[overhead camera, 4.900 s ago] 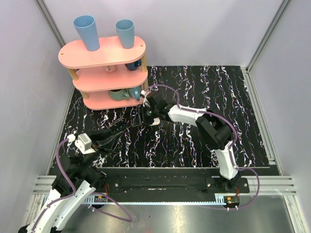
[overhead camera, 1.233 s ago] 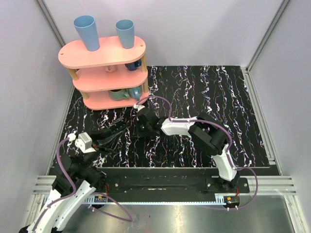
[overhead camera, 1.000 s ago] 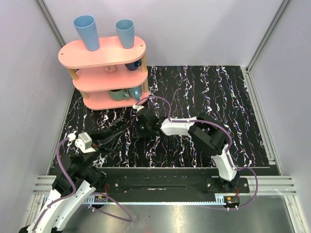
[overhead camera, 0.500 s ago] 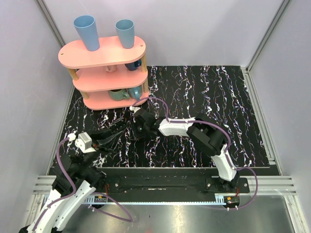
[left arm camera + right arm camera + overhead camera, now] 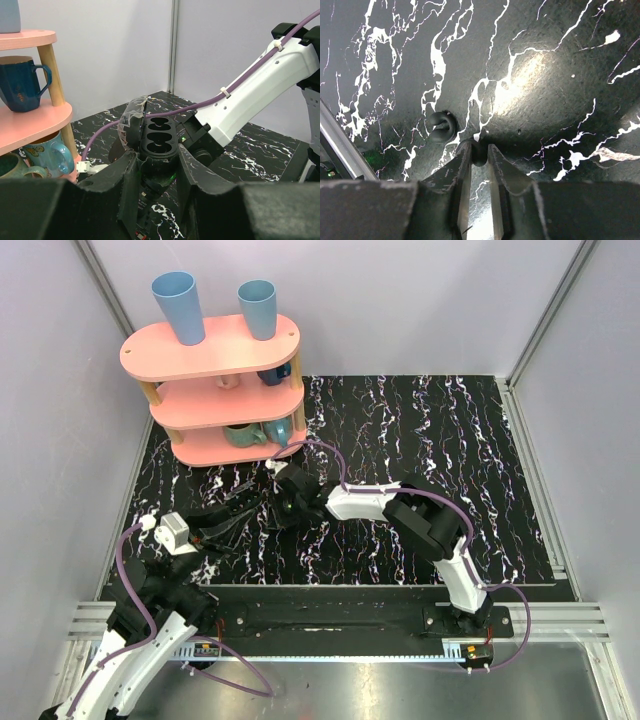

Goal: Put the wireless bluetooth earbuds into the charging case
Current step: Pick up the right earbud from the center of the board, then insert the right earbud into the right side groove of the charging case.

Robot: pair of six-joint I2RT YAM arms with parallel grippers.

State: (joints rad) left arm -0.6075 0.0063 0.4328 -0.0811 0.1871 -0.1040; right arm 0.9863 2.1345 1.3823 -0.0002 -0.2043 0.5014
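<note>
The charging case (image 5: 161,132) is black, not white. It is open, with two empty pockets facing up and its lid tipped back to the left. My left gripper (image 5: 157,161) is shut on its lower body, and in the top view this gripper (image 5: 240,512) lies low at the table's left. My right gripper (image 5: 479,149) points down at the tabletop just right of the case, its jaws narrowed onto a small dark earbud (image 5: 479,155) at the fingertips. A second dark earbud (image 5: 441,127) lies on the table just left of those tips. From above, the right gripper (image 5: 281,506) hides both earbuds.
A pink three-tier shelf (image 5: 215,390) with blue cups and mugs stands at the back left, close behind both grippers. A dark blue mug (image 5: 22,82) and a light blue mug (image 5: 50,152) show on it. The right arm's white link (image 5: 260,85) hangs just behind the case.
The right arm has slid its gripper a little to the left, closer to the left gripper and the case. The left arm has not moved.
</note>
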